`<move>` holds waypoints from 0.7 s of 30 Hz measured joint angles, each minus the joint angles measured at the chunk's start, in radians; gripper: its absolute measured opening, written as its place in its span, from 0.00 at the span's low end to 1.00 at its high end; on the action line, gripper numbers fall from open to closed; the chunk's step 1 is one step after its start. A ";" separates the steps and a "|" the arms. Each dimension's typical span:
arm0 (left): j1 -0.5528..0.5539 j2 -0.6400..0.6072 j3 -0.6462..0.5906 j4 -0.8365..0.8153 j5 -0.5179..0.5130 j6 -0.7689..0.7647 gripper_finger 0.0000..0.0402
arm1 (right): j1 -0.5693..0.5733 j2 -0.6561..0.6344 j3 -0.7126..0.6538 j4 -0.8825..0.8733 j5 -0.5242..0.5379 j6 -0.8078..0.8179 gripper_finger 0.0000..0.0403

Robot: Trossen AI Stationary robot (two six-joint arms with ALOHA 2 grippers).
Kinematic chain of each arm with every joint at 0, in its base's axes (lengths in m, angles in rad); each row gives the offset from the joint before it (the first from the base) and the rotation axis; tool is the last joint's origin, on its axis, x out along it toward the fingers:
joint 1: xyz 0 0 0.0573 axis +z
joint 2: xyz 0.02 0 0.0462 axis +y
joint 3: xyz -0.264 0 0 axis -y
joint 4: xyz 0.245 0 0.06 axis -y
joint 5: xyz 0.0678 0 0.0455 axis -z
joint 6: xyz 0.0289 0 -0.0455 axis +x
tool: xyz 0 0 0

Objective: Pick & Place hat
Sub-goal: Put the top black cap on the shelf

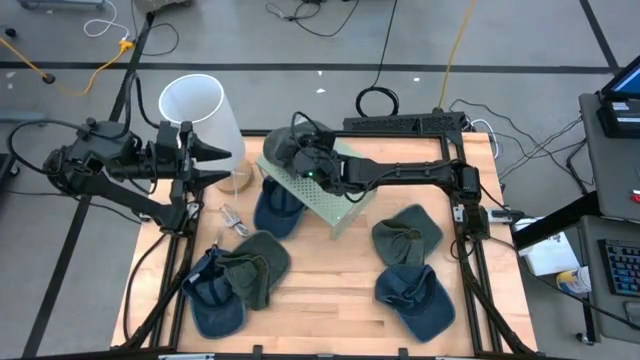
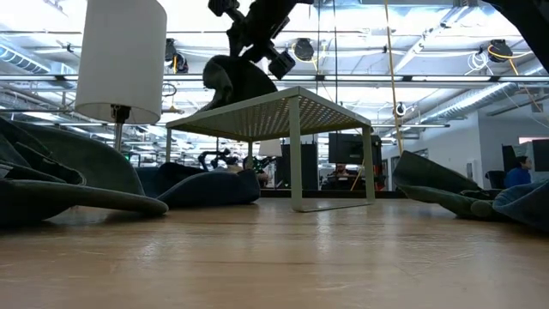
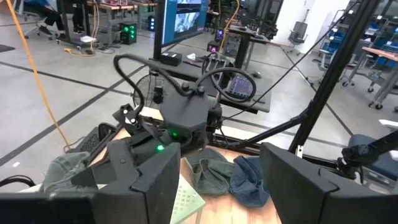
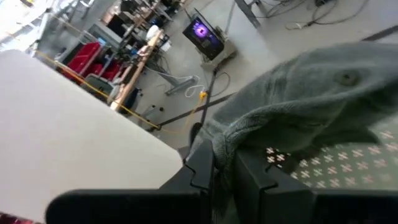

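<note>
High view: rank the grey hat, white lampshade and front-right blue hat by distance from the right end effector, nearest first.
1. Grey hat, pinched in the right end effector on the mesh rack.
2. White lampshade, back left.
3. Blue hat, front right.

hat [image 1: 283,146] on rack [image 1: 330,195], lamp [image 1: 200,110] left, seemingly apart

my high view looks straight down on the bench [image 1: 330,290]; my low view sits level with it. both share the mesh rack [image 1: 318,183], seen close by my right wrist camera.
</note>
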 joint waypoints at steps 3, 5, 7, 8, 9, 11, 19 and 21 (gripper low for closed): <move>0.000 0.000 0.000 0.000 0.023 0.000 0.54 | 0.000 0.000 0.000 -0.061 -0.006 0.079 0.05; 0.000 0.000 0.000 0.000 0.040 0.000 0.53 | 0.002 0.000 0.000 -0.094 -0.022 0.124 0.05; 0.000 0.000 0.000 0.000 0.042 0.000 0.53 | 0.003 0.000 0.000 -0.099 -0.034 0.135 0.05; 0.000 0.000 0.000 0.000 0.042 0.000 0.53 | 0.004 0.000 0.000 -0.106 -0.034 0.135 0.05; 0.000 0.000 0.000 0.000 0.042 0.000 0.53 | 0.004 0.000 0.000 -0.114 -0.035 0.135 0.05; 0.000 0.000 0.000 0.000 0.041 0.000 0.54 | 0.004 0.000 0.000 -0.131 -0.071 0.128 0.08; 0.000 0.000 0.000 0.001 0.041 -0.005 0.59 | -0.003 -0.029 0.000 -0.178 -0.087 0.017 0.36; 0.000 0.000 0.000 0.001 0.041 -0.006 0.61 | -0.005 -0.036 -0.001 -0.208 -0.080 0.025 0.40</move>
